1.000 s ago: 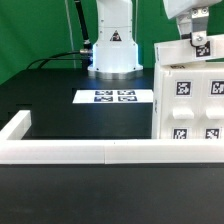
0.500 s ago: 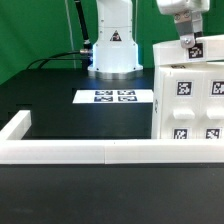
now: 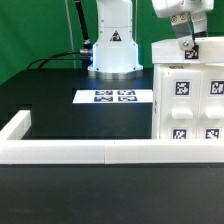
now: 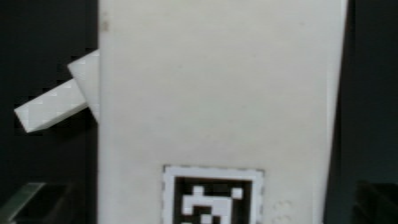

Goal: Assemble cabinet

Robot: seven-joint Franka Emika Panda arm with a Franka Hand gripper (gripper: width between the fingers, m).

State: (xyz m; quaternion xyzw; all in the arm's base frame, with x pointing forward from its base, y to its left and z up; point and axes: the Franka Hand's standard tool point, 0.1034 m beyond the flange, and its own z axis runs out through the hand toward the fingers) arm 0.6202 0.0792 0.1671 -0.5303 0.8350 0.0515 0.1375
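Observation:
The cabinet (image 3: 190,100) is a white box with black-and-white tags on its front, standing at the exterior view's right. A narrower white top part (image 3: 205,50) sits on it. My gripper (image 3: 186,46) hangs at that top part's edge, with the hand above it. In the wrist view a tall white panel with a tag (image 4: 214,110) fills the middle, and my gripper (image 4: 205,205) straddles it. The dark fingers (image 4: 29,203) stand off both of its sides with a gap showing. The jaws are open and hold nothing.
The marker board (image 3: 113,97) lies flat mid-table. A long low white border rail (image 3: 80,152) runs along the front and turns back at the exterior view's left. The arm's base (image 3: 112,50) stands behind, with cables beside it. A slanted white strip (image 4: 54,100) shows beside the panel.
The hand has turned in place above the cabinet's top part. The jaws have widened and let go of the panel.

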